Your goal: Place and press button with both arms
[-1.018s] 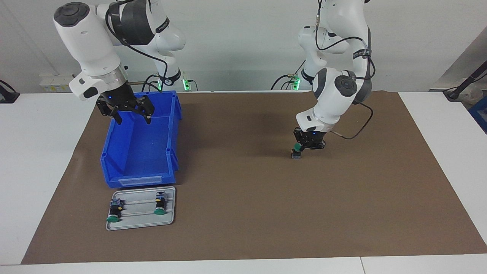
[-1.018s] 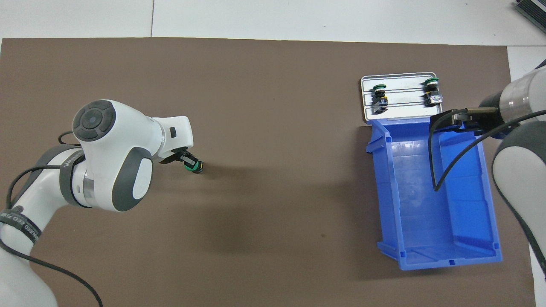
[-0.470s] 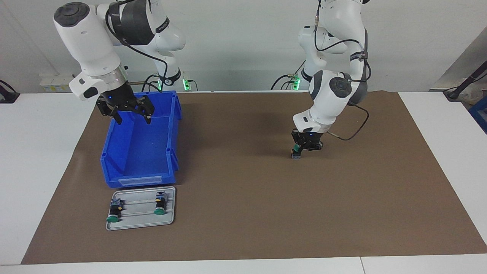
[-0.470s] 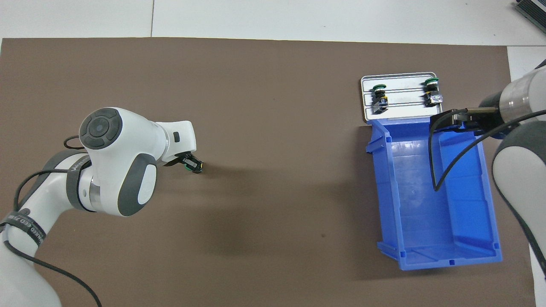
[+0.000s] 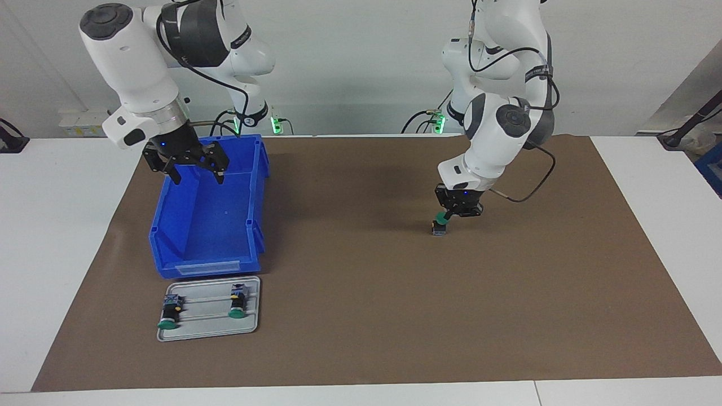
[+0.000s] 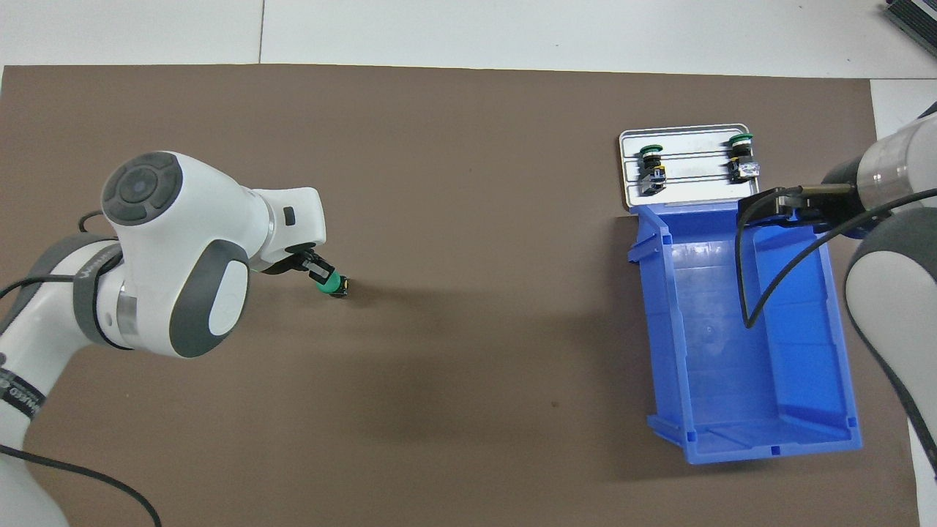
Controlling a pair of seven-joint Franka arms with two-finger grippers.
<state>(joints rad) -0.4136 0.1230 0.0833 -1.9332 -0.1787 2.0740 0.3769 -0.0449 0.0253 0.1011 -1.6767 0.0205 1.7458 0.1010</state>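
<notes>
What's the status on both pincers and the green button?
Left pincer shut, tips just above small green-capped push-button standing on brown mat. Right pincer open, waiting over blue plastic bin. Nothing in the way.

Both arms glossy white, dark grey joint rings, black cables looping alongside, black grippers showing tiny blue lights.

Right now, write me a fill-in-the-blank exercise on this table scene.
1. The left gripper is shut, its tip just above the standing button with the ____ cap.
2. The right gripper hangs open over the ____ bin.
3. The grey tray holds ____ buttons.

Missing: green; blue; two
</notes>
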